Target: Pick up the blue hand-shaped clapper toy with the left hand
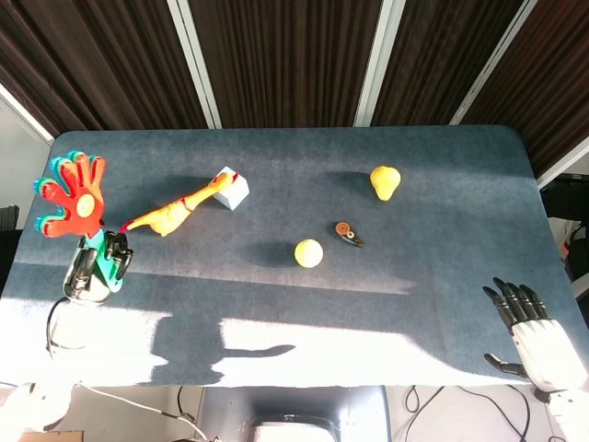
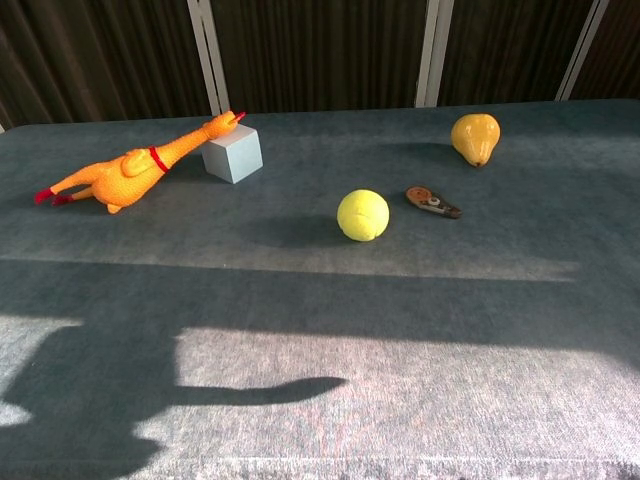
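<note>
In the head view my left hand (image 1: 95,264) grips the green handle of the hand-shaped clapper toy (image 1: 73,196) at the table's far left, held up above the table. The clapper's red layer faces the camera, with blue and green edges showing behind it. Its palm points up and away from the hand. My right hand (image 1: 532,329) hangs at the lower right with its fingers spread and nothing in it. The chest view shows neither hand nor the clapper.
A rubber chicken (image 1: 175,212) (image 2: 125,175) lies beside a pale blue cube (image 1: 231,188) (image 2: 232,152). A yellow ball (image 1: 308,252) (image 2: 363,215), a small dark gadget (image 1: 348,234) (image 2: 432,203) and a yellow pear (image 1: 385,181) (image 2: 475,137) lie mid-table and to the right.
</note>
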Controlling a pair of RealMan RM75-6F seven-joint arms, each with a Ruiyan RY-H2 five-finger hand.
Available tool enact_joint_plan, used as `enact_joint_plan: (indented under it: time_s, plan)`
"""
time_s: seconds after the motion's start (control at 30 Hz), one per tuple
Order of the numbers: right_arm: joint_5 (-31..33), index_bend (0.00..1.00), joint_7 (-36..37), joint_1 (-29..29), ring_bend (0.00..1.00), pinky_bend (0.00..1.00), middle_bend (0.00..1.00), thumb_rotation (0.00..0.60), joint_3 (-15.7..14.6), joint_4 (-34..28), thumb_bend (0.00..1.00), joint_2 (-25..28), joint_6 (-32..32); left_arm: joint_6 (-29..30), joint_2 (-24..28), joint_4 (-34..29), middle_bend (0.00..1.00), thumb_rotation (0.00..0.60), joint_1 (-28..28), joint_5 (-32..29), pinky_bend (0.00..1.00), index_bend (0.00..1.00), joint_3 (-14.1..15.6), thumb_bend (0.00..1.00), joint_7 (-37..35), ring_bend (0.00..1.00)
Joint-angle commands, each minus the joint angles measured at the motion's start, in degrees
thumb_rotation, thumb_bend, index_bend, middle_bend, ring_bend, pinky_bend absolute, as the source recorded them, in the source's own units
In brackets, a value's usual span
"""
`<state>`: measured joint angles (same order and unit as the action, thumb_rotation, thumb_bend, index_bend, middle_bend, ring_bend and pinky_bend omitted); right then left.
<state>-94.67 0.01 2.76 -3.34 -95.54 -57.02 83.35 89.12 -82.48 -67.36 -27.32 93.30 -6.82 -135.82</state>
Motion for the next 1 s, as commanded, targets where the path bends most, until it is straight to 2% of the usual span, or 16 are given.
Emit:
enact_joint_plan:
  time_s: [0.03,0.1,0.17,0.23,0.27,0.3,0.4,0.53,0.67,0.87,1.0]
  plan:
    - [0.0,0.0,0.0,0.0,0.0,0.0,0.0,0.6,0.0,0.0,0.18,0.0,0.0,-0.4,1.7,6.4,0.78,0.6,-1.8,10.0,0.86,0.84,5.3,0.63,22.9,0.49]
    - [0.0,0.0,0.1,0.0,0.0,0.0,0.0,0.6,0.0,0.0,0.18,0.0,0.0,-1.9,1.8,7.3,0.79,0.6,-2.4,11.4,0.86,0.85,6.5,0.63,26.3,0.5]
    - [-0.2,0.0,0.2,0.0,0.0,0.0,0.0,0.6,-0.1,-0.1,0.18,0.1,0.0,-7.7,2.1,9.8,0.79,0.6,-4.5,15.3,0.87,0.85,9.9,0.63,38.2,0.5]
    - [-0.4,0.0,0.5,0.0,0.0,0.0,0.0,0.6,-0.3,-0.2,0.18,0.3,-0.1,-16.3,2.0,9.9,0.79,0.6,-6.1,15.6,0.87,0.85,11.3,0.63,57.6,0.5]
    - [-0.4,0.0,0.6,0.0,0.0,0.0,0.0,0.6,-0.3,-0.1,0.18,0.4,-0.1,-22.5,1.3,11.1,0.79,0.6,-6.9,15.6,0.87,0.85,11.6,0.63,71.5,0.5]
    - [-0.4,0.0,0.7,0.1,0.0,0.0,0.0,0.6,-0.3,-0.1,0.18,0.4,-0.2,-26.7,1.0,8.3,0.79,0.6,-6.7,12.7,0.86,0.85,10.4,0.63,81.0,0.5]
    - [-0.5,0.0,0.8,0.1,0.0,0.0,0.0,0.6,-0.4,-0.1,0.18,0.5,-0.2,-31.9,2.0,1.8,0.79,0.6,-6.0,6.6,0.86,0.85,8.2,0.63,93.6,0.5]
    - [-0.6,0.0,0.8,0.1,0.0,0.0,0.0,0.6,-0.4,-0.1,0.18,0.5,-0.1,-33.6,2.9,-2.4,0.79,0.6,-6.0,2.0,0.86,0.85,6.7,0.63,97.5,0.5]
    - [-0.7,0.0,0.7,0.1,0.0,0.0,0.0,0.6,-0.5,-0.2,0.18,0.5,-0.3,-34.1,2.9,-3.5,0.79,0.6,-6.6,0.1,0.87,0.85,6.3,0.63,95.7,0.5]
    - [-0.6,0.0,0.9,0.1,0.0,0.0,0.0,0.6,-0.5,-0.2,0.18,0.5,-0.2,-32.4,0.4,-0.9,0.79,0.6,-6.9,-0.9,0.88,0.85,6.0,0.63,92.7,0.5]
    - [-0.7,0.0,1.0,0.2,0.0,0.0,0.0,0.6,-0.5,-0.1,0.18,0.6,-0.4,-30.5,-3.7,2.8,0.79,0.6,-6.4,-2.3,0.87,0.85,5.2,0.6,93.3,0.5]
